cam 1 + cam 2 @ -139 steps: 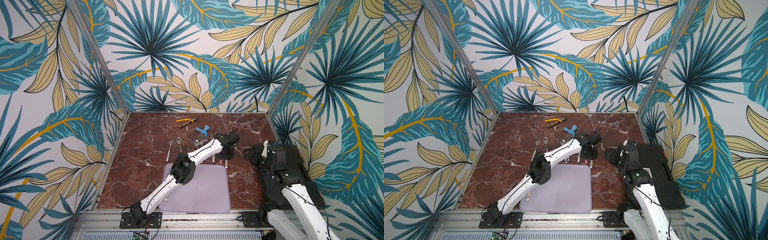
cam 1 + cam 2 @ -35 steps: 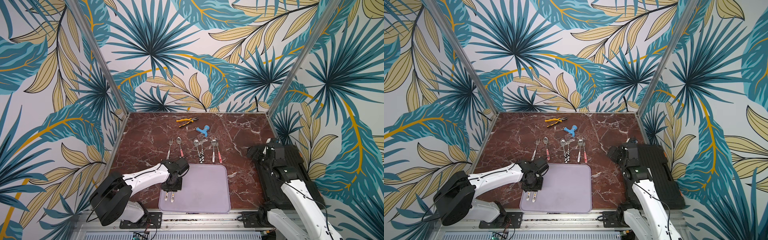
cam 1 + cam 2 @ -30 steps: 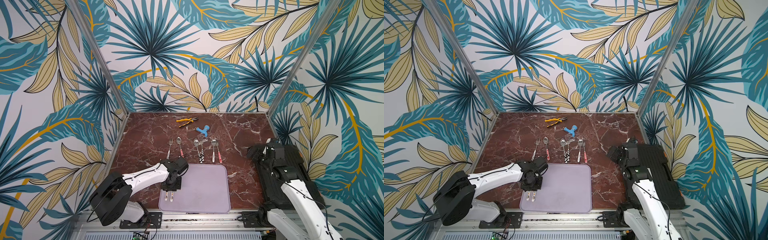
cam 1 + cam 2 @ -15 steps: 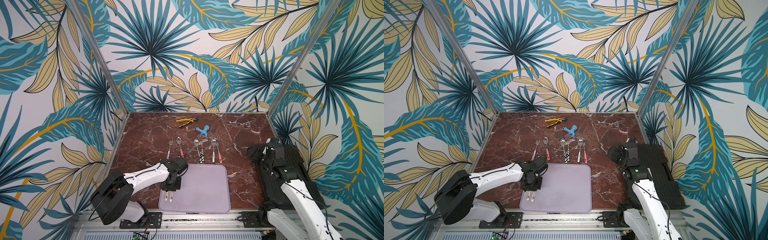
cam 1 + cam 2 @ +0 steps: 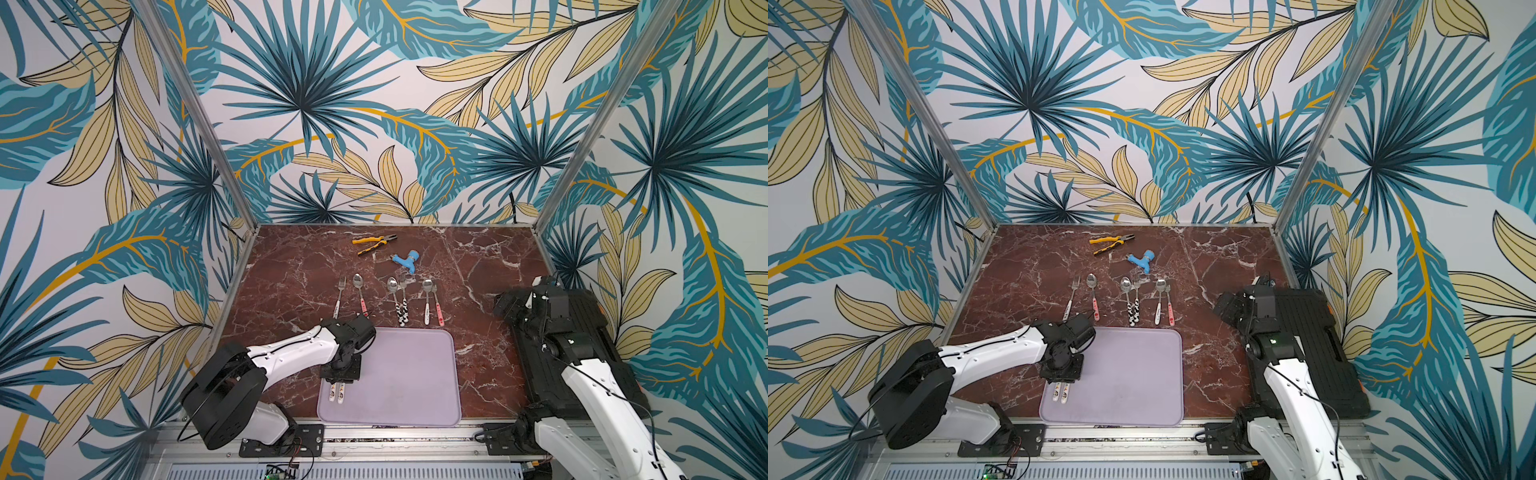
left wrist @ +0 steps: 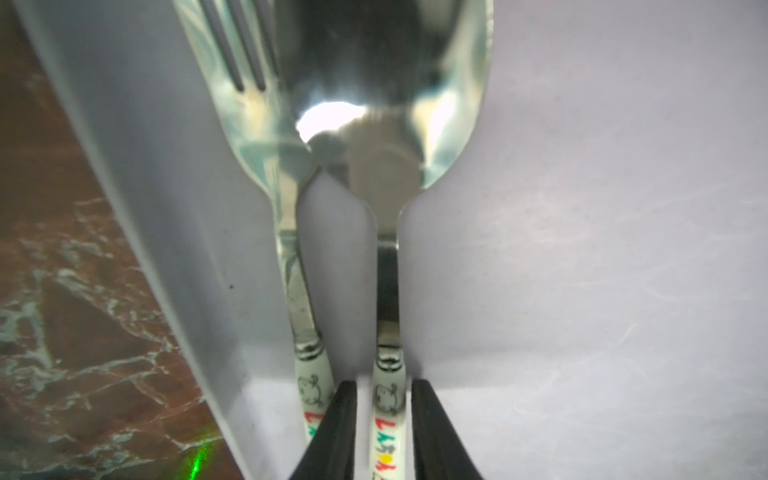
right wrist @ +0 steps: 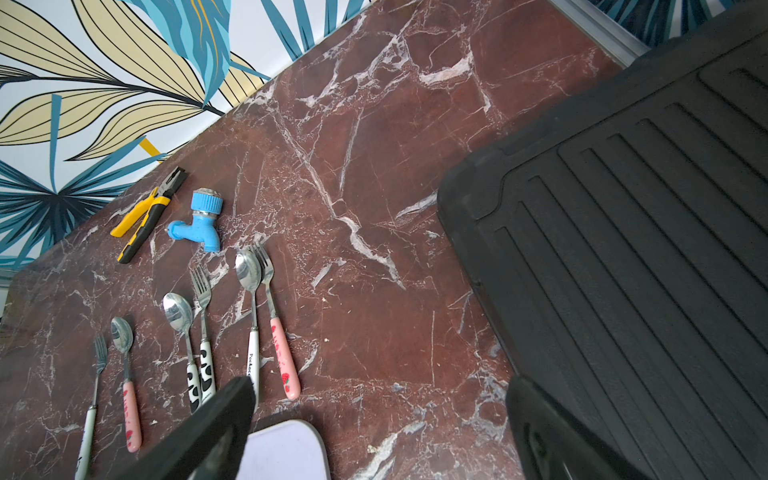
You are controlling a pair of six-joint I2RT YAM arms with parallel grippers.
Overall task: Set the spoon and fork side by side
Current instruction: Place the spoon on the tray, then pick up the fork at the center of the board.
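A fork point(image 6: 249, 104) and a spoon point(image 6: 382, 104) with white cartoon-print handles lie side by side on the left part of the lavender tray point(image 5: 407, 374), the fork nearer the tray's left edge. In both top views only their handle ends show, fork point(image 5: 332, 392) and spoon point(image 5: 340, 392), below my left gripper point(image 5: 340, 372). My left gripper point(image 6: 384, 386) straddles the spoon's handle, jaws narrowly parted with a thin gap on each side. My right gripper point(image 7: 382, 419) hovers wide open and empty over the table at the right point(image 5: 515, 307).
Behind the tray lies a row of other fork-and-spoon pairs: white-and-pink, cow-patterned point(image 5: 399, 299) and white-and-pink point(image 5: 432, 303). Yellow pliers point(image 5: 374, 243) and a blue tap point(image 5: 406, 262) sit farther back. A black case point(image 5: 582, 332) fills the right side.
The left arm came back from the far cutlery row to the tray. In the last second its jaws have parted slightly off the spoon's handle. The right arm has barely moved.
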